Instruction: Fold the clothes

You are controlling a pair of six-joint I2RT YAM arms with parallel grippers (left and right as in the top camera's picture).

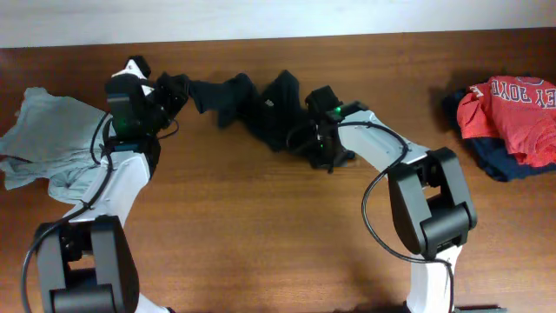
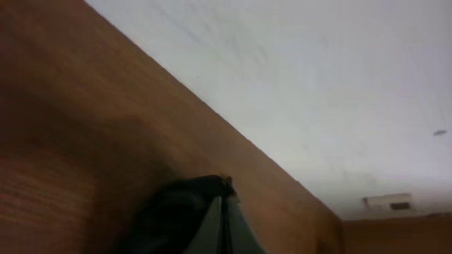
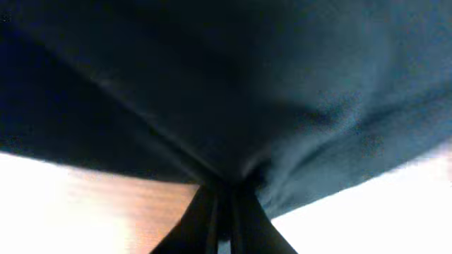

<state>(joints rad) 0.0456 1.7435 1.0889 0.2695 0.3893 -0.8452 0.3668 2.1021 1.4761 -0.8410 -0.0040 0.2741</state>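
Note:
The black T-shirt [image 1: 248,106] hangs bunched and stretched between my two grippers over the far middle of the wooden table [image 1: 261,226]. My left gripper [image 1: 174,91] is shut on its left end; in the left wrist view the shut fingers [image 2: 224,201] pinch a fold of black fabric [image 2: 180,215]. My right gripper [image 1: 323,146] is shut on the shirt's right end; in the right wrist view the shut fingers [image 3: 224,194] grip black cloth [image 3: 233,77] that fills most of the frame.
A pale grey-blue shirt [image 1: 43,139] lies crumpled at the left edge under my left arm. A red shirt with white lettering [image 1: 512,109] lies on a dark garment at the right edge. A white surface runs behind the table's far edge.

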